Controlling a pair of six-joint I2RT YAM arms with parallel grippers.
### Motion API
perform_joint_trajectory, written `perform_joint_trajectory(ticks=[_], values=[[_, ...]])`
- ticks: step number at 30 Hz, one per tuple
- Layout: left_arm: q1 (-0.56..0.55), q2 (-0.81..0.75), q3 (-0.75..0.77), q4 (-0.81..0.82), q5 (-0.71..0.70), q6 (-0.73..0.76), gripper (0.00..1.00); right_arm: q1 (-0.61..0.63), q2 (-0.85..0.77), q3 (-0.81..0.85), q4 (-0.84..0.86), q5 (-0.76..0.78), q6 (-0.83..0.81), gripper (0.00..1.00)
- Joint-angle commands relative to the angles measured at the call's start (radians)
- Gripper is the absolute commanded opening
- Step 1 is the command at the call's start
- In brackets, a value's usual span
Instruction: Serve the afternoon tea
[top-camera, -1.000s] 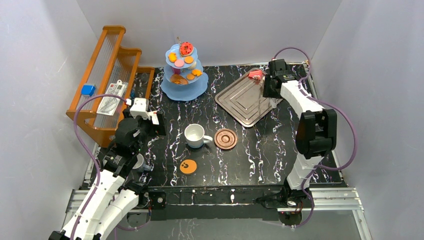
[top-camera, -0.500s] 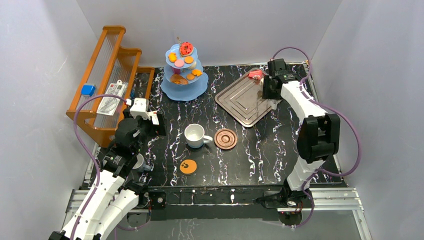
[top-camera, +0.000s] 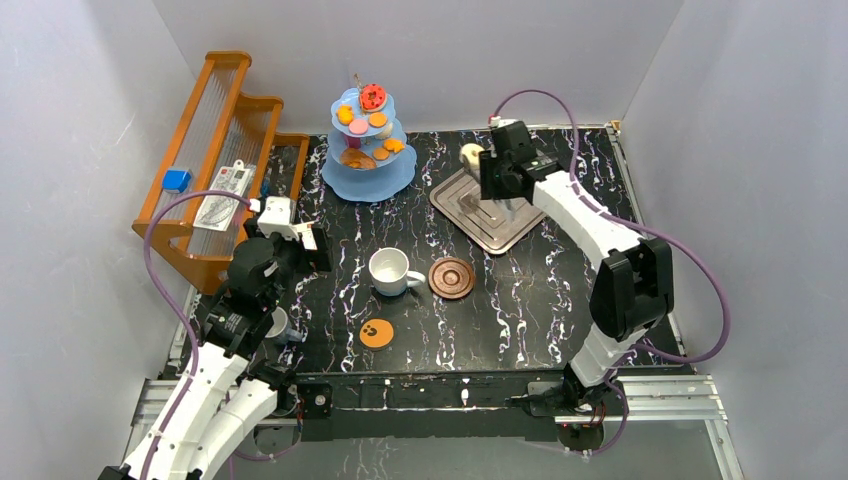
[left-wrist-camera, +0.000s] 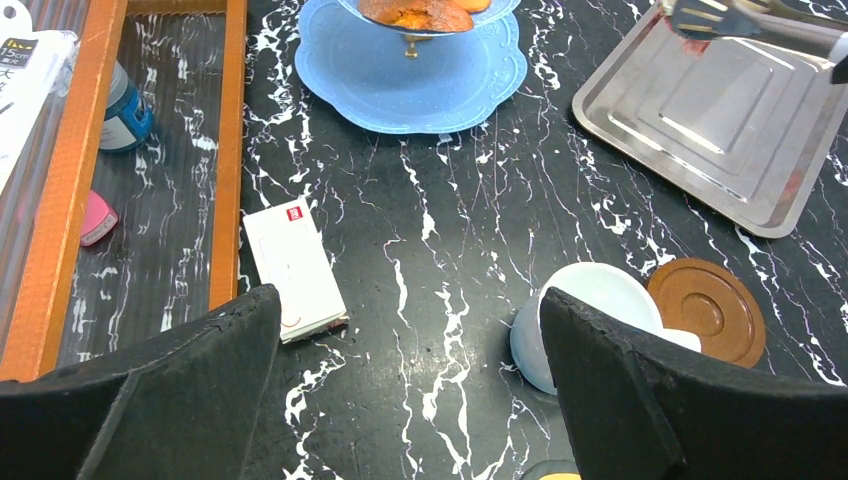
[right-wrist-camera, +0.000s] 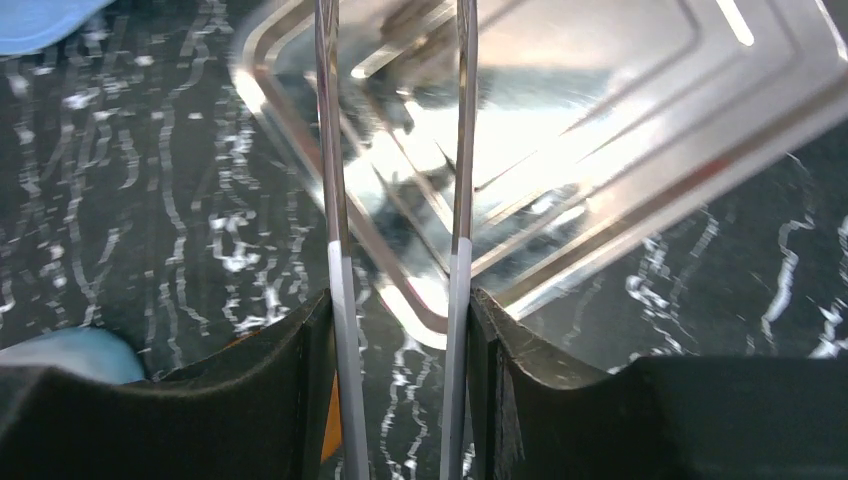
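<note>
The light-blue three-tier stand (top-camera: 368, 150) with several small pastries stands at the back; its bottom tier shows in the left wrist view (left-wrist-camera: 410, 70). The white mug (top-camera: 388, 270) (left-wrist-camera: 590, 305) stands beside the brown saucer (top-camera: 451, 278) (left-wrist-camera: 712, 310). The orange paw-print coaster (top-camera: 376, 333) lies near the front. The small grey cup (top-camera: 279, 325) is partly hidden under my left arm. My left gripper (top-camera: 315, 250) (left-wrist-camera: 410, 400) is open and empty above the table, left of the mug. My right gripper (top-camera: 492, 175) (right-wrist-camera: 400, 390) is shut on metal tongs (right-wrist-camera: 340, 200) over the tray; a pale lump (top-camera: 470, 153) shows at their tip.
The square silver tray (top-camera: 490, 210) (left-wrist-camera: 720, 120) (right-wrist-camera: 600, 110) lies at the back right. The orange wooden rack (top-camera: 210, 150) (left-wrist-camera: 70, 180) lines the left side. A white box (left-wrist-camera: 295, 265) lies on the table beside the rack.
My right arm has swung left with the tongs, from the tray's back right corner to its back left edge. The red pastry at that corner no longer shows from above. The left arm is still.
</note>
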Motion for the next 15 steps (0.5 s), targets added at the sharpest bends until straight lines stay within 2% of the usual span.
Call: perform_joint_trajectory(ticks=[1,15], values=[[-0.005,-0.017,0.026,0.007,-0.025,-0.003,0.98,0.084,-0.004,0.002,0.167,-0.029,0.013,0.45],[-0.005,-0.03,0.027,0.005,-0.045,-0.002,0.98,0.252,0.151,0.079,0.241,-0.051,0.037,0.45]])
